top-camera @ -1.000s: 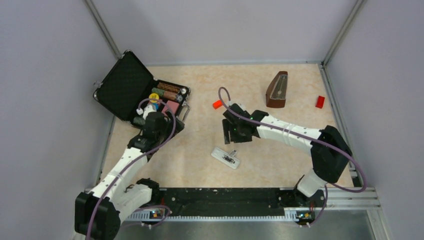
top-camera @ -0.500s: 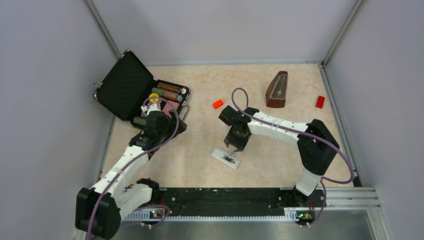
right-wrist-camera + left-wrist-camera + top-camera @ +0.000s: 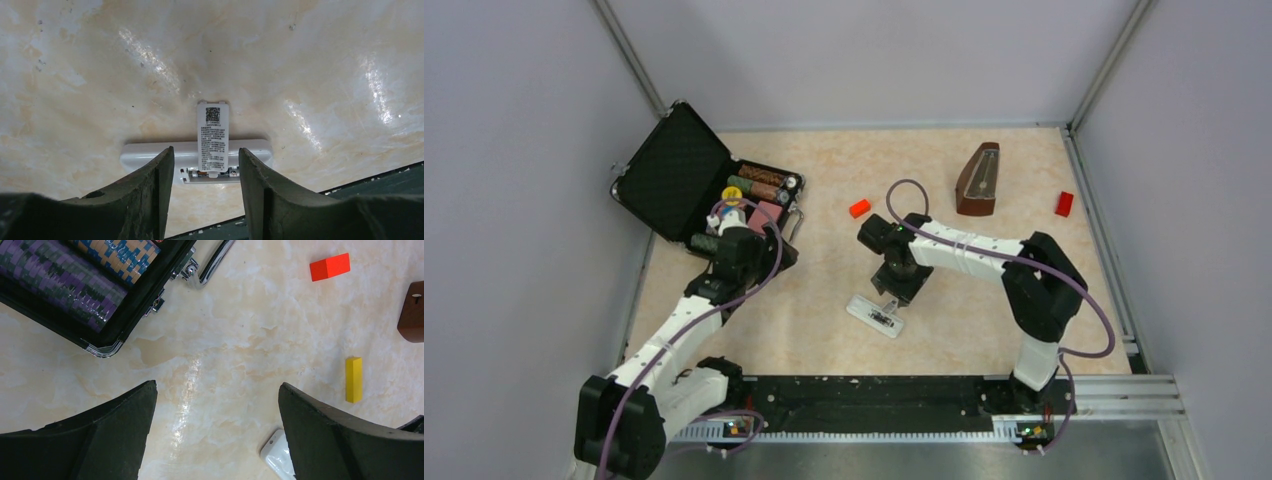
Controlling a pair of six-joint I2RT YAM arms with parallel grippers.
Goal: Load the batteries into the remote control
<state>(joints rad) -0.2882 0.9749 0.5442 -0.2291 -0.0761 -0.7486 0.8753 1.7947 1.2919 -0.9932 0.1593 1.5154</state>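
Hovering the right claw low over the remote, jaws part spread, released, gripping nothing. Straddling the loose white cover lying crosswise on the remote's back, with gaps showing on both sides. Finding the remote flat on the desk, between the two arms and toward the near edge. Making out the batteries — recess mostly open to view beside the cover, but not telling whether seated. Hanging the left claw wide open and empty over bare desk beside the black case, apart from the job.

Risking from here:
- clamping the cover off-centre and twisting it
- pushing down with the cover crosswise and jamming an edge in the recess
- skating the remote across the glossy desk, with nothing bracing it
- popping a battery loose if not fully seated
- catching the remote's edge with a finger on descent — tipping it
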